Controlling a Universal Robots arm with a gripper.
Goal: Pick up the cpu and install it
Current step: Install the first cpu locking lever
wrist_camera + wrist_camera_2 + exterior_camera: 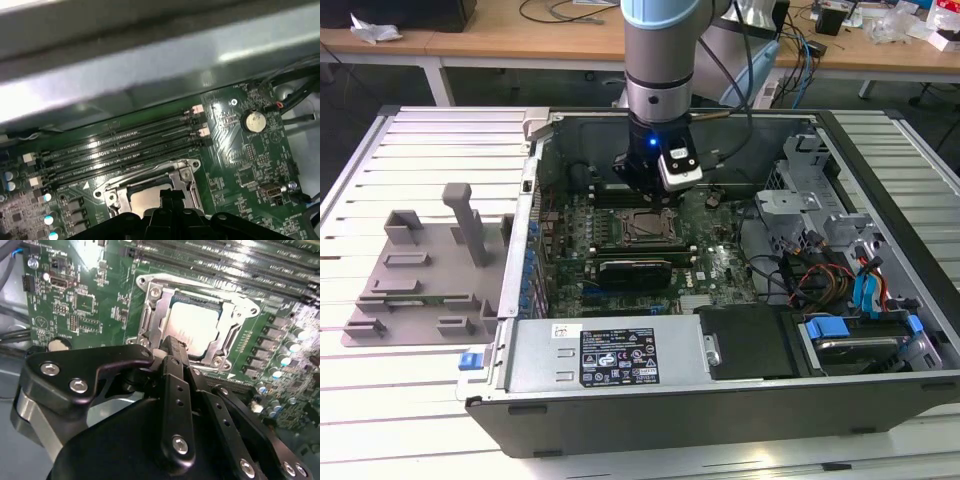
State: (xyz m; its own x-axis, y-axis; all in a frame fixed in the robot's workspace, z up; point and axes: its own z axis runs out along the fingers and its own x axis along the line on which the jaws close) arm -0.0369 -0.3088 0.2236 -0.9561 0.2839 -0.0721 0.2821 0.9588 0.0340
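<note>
Fingers (172,352): black metal linkage sits closest to the lens in the second wrist view. Tips look pressed together into one narrow stem with nothing pinched, though honestly the very ends are partly hidden behind the linkage.

Gripper position: in the exterior view the gripper (642,196) hangs inside the open grey computer case (880,190), right over the socket.

CPU: small flat square chip with the shiny silver top, the cpu (196,330), lies down inside the silver metal socket frame (150,320), just beyond the fingertips and a bit below them. Same chip peeks out just past the fingers in the first wrist view (145,201).

Seating: looks flat and square in the frame to me, but I can't confirm it's fully down.

Contact: can't tell if the tips touch the chip's near edge or float just above it.

Neighbours: black memory slots (120,147) run on the far side of the socket from the fingers, on the green motherboard (80,300).

Grey plastic tray with upright blocks (420,270): on the slatted white desk (380,400), well off to the exterior view's left of the fingers.

Risk: if the tips drag sideways they could skew the chip and bend socket pins.

Risk 2: pushing down off-centre could tilt it or scrape the frame.
</note>
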